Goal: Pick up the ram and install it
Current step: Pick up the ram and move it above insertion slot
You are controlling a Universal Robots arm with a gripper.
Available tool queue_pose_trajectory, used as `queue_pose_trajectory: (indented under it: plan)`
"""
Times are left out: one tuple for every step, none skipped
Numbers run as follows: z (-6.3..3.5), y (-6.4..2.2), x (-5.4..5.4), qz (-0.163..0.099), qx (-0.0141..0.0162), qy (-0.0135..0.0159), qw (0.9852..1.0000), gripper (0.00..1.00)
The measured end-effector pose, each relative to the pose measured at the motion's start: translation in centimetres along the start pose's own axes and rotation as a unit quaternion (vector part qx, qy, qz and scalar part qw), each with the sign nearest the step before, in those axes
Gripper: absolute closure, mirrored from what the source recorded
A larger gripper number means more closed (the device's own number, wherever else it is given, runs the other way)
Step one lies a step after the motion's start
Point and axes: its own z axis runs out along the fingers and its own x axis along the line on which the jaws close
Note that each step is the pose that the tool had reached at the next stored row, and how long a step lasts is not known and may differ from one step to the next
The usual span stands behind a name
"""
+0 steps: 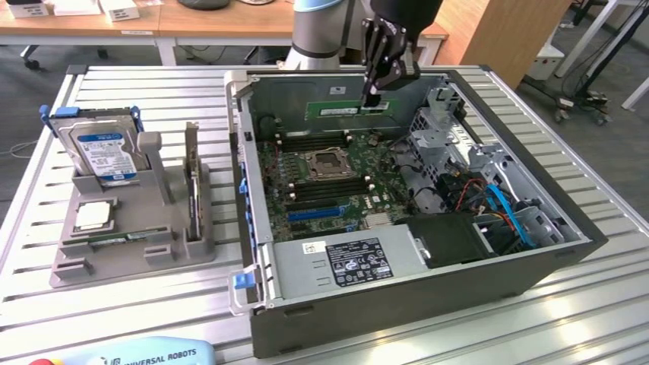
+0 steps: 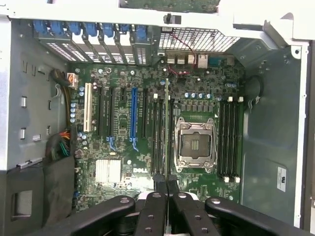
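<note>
Noted gripper (image 1: 373, 97) (image 2: 166, 186) hanging over open computer case (image 1: 507, 281), fingers pinched narrow on the ram (image 1: 340, 111) (image 2: 167, 132). Held the stick level, above the motherboard (image 1: 284, 175), near the case's far wall in exterior view. Seen edge-on from the wrist: a thin line running over the black memory slots (image 2: 160, 137) just beside the processor socket (image 2: 196, 145), not seated. Logged grey tray (image 1: 132, 258) well off to exterior view's left on slatted table (image 1: 568, 319), with blue-labelled hard drive (image 1: 102, 152) standing in it and a square silver chip (image 1: 93, 215) lying flat.
</note>
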Motion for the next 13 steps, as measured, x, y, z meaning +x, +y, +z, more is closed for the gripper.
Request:
queue_pose_trajectory:
  plan:
    - [0.10,-0.01,0.0,0.000,0.0001,-0.0001,1.0000,0.88]
    - [0.23,-0.01,0.0,0.000,0.0000,-0.0001,1.0000,0.88]
    - [0.41,-0.02,0.0,0.000,0.0000,-0.0001,1.0000,0.88]
    - [0.58,-0.03,0.0,0.001,0.0000,-0.0001,1.0000,0.88]
    - [0.76,-0.04,0.0,0.001,0.0000,-0.0001,1.0000,0.88]
    - [0.94,-0.05,0.0,0.001,0.0000,-0.0001,1.0000,0.88]
    - [1.12,-0.06,0.0,0.001,0.0001,0.0000,1.0000,0.88]
    - [1.31,-0.07,0.0,0.001,0.0000,0.0000,1.0000,0.88]
    - [1.49,-0.08,0.1,0.001,0.0001,-0.0001,1.0000,0.88]
    - [1.64,-0.09,0.1,0.001,0.0001,-0.0001,1.0000,0.88]
    - [1.74,-0.10,0.1,0.001,0.0001,-0.0001,1.0000,0.88]
    - [1.75,-0.10,0.1,0.001,0.0001,0.0000,1.0000,0.88]
    - [1.75,-0.10,0.1,0.001,0.0000,0.0000,1.0000,0.88]
